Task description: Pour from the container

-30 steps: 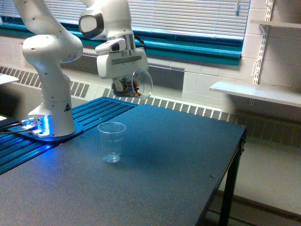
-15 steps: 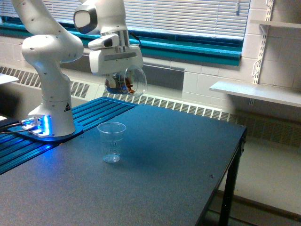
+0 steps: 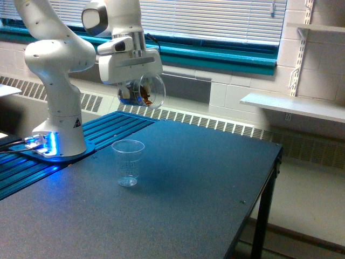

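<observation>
Nearest to us, well below the claw and a little toward the exterior view's left of it, we see a clear tapered cup [image 3: 128, 162] standing upright on the dark table [image 3: 178, 199], its mouth open upward. It stands apart from everything else on the table.

Higher up and farther back, the claw [image 3: 136, 93] hangs in the air, clenched around the container [image 3: 143, 91], a clear rounded jar with brown bits showing through its wall. We see the jar tipped on its side, its wide mouth facing the exterior view's right, the bits lying against its lower wall. It hangs well above the cup and touches nothing but the claw.

Behind the claw and to the exterior view's left, the arm's white base [image 3: 59, 129] sits by a blue glow. Beyond, window blinds [image 3: 215, 19] run along the wall.
</observation>
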`<control>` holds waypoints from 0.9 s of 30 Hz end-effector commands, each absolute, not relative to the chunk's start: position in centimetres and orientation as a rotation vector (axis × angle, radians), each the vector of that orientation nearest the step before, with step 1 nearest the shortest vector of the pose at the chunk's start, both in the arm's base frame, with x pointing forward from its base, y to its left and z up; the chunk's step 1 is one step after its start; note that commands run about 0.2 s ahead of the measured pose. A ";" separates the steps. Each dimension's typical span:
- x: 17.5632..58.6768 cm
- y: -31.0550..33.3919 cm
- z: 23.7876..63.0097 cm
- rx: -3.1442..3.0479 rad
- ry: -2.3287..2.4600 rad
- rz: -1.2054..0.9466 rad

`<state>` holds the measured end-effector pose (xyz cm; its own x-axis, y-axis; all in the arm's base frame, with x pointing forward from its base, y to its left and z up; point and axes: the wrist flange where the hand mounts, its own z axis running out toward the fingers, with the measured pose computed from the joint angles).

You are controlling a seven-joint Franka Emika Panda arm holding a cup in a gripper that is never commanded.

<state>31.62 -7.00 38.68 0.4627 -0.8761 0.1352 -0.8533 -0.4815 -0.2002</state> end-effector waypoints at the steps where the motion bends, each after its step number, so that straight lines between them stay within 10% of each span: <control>1: 32.0 -7.4 39.6 -2.613 1.521 -0.348; 27: 31.3 -6.4 39.6 -2.630 1.543 -0.311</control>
